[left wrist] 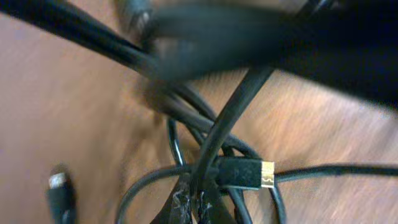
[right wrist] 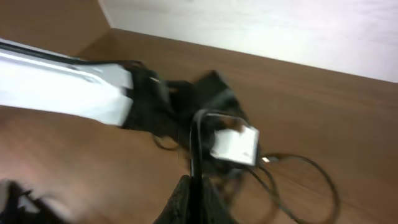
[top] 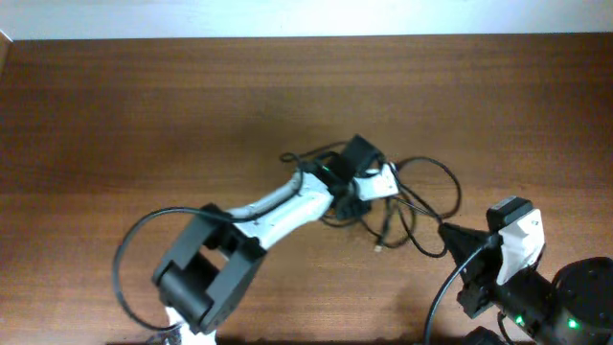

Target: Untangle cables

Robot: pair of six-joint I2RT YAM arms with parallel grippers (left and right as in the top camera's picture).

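Cables (left wrist: 222, 127), knotted on the table (top: 115, 115), are pinched by the left gripper (left wrist: 193, 208); one strand is clamped by the right gripper (right wrist: 189, 202). If pulled apart, the knot could be tightened.

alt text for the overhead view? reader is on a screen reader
A tangle of thin black cables lies mid-way across a brown wooden table, with the left gripper down on top of it. The right gripper meets the tangle's edge from the lower right.
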